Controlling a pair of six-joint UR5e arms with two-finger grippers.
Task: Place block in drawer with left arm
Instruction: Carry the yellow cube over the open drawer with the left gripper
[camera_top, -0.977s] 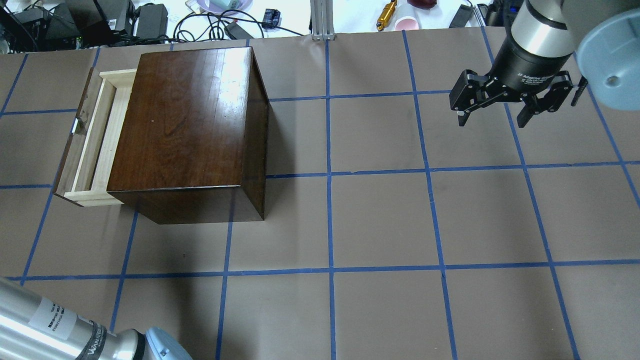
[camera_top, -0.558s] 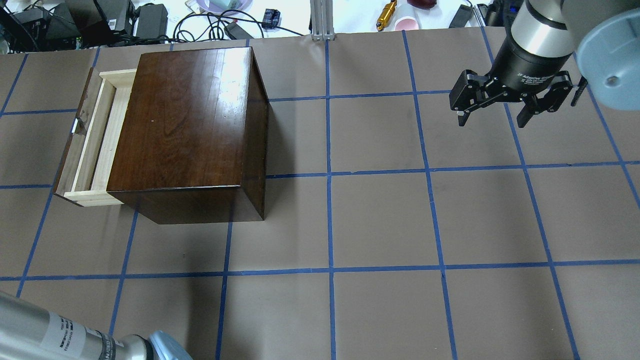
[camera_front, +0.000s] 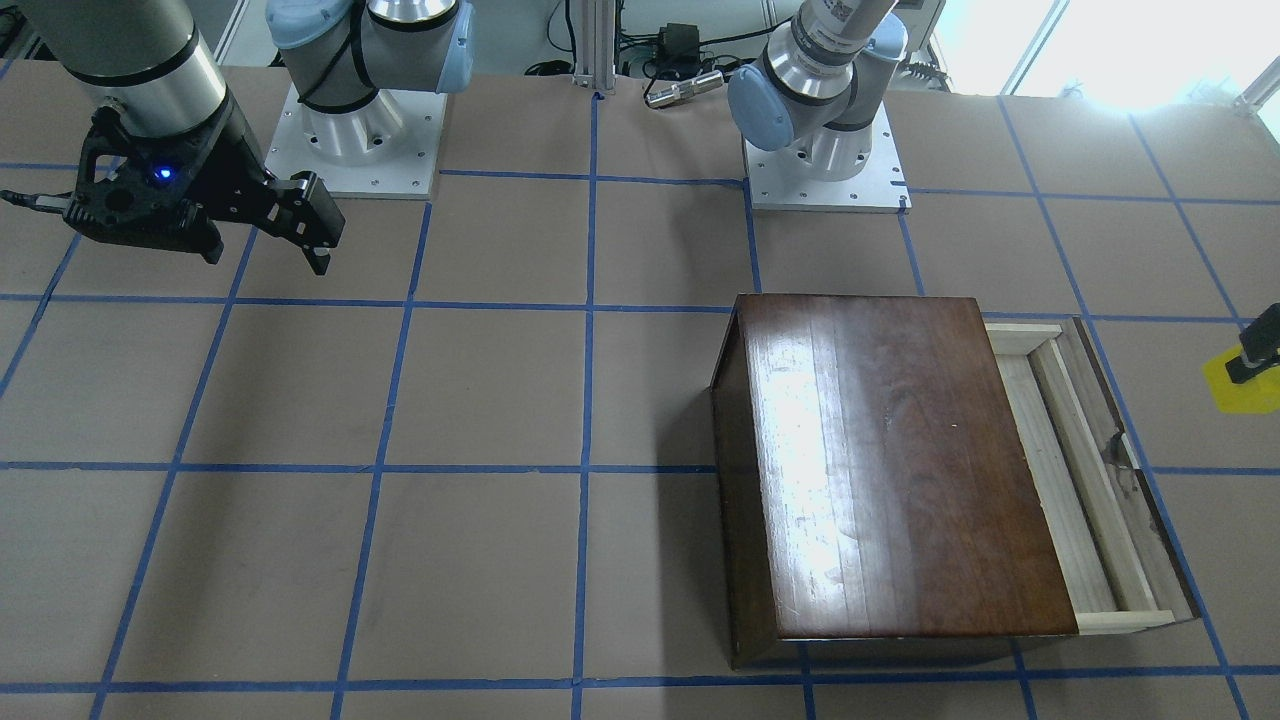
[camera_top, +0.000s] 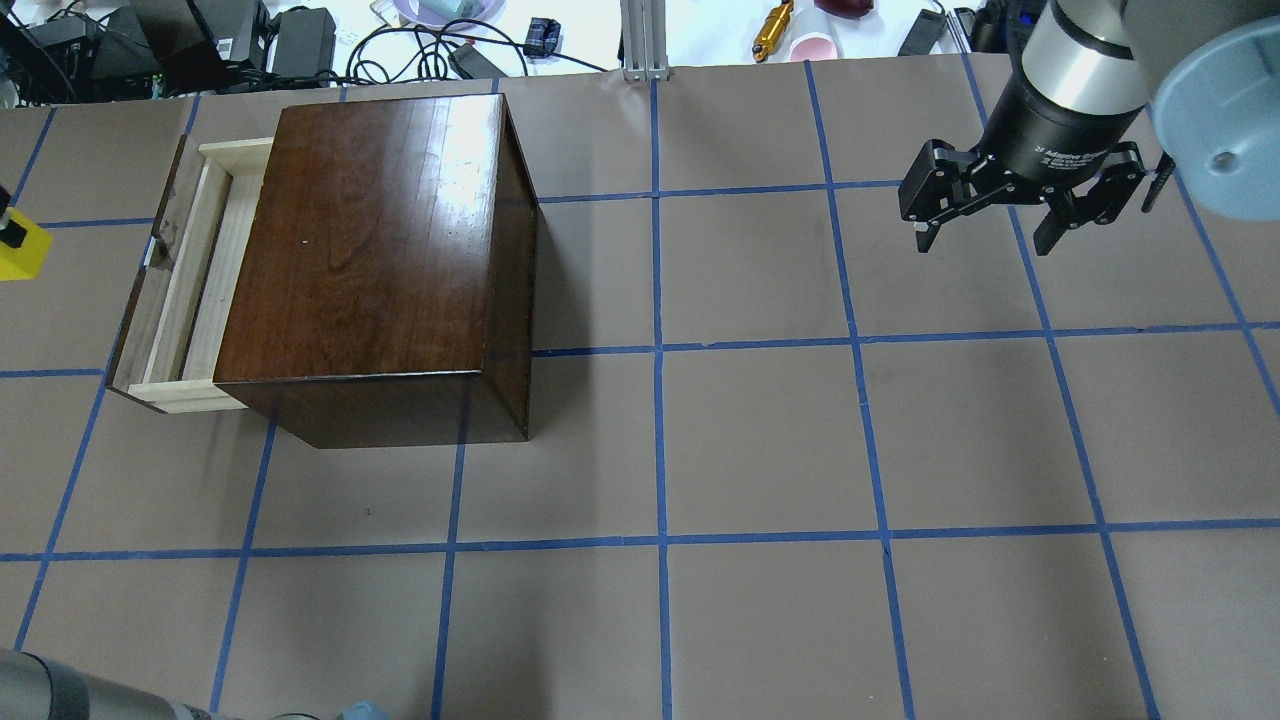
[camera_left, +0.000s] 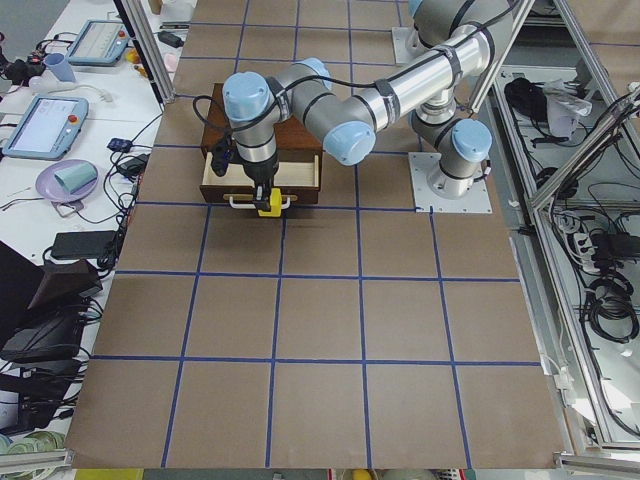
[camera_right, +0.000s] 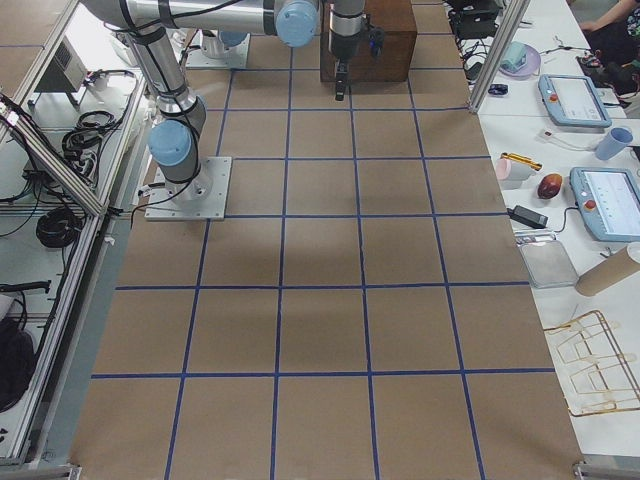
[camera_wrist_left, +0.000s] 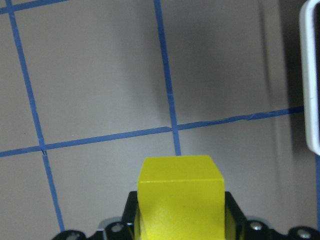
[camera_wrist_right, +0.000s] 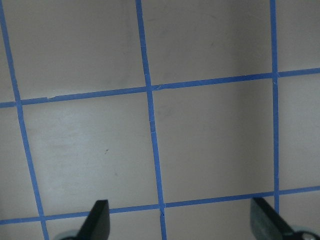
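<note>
The yellow block sits between the fingers of my left gripper, which is shut on it. It is held above the table in front of the drawer's dark front panel, at the left edge of the overhead view and apart from the drawer. The drawer is pulled partly out of the dark-brown cabinet, and its pale wood inside looks empty. Its silvery handle faces the block. My right gripper is open and empty, hanging over the table far to the right.
Cables, power bricks, a pink cup and other items lie on the white bench beyond the table's far edge. The two arm bases stand at the robot's side. Blue tape lines grid the brown table.
The yellow block and my left fingertip have come into the overhead view at its left edge. The left arm's silver link has slid down but still shows in the bottom left corner. The right gripper has not moved.
</note>
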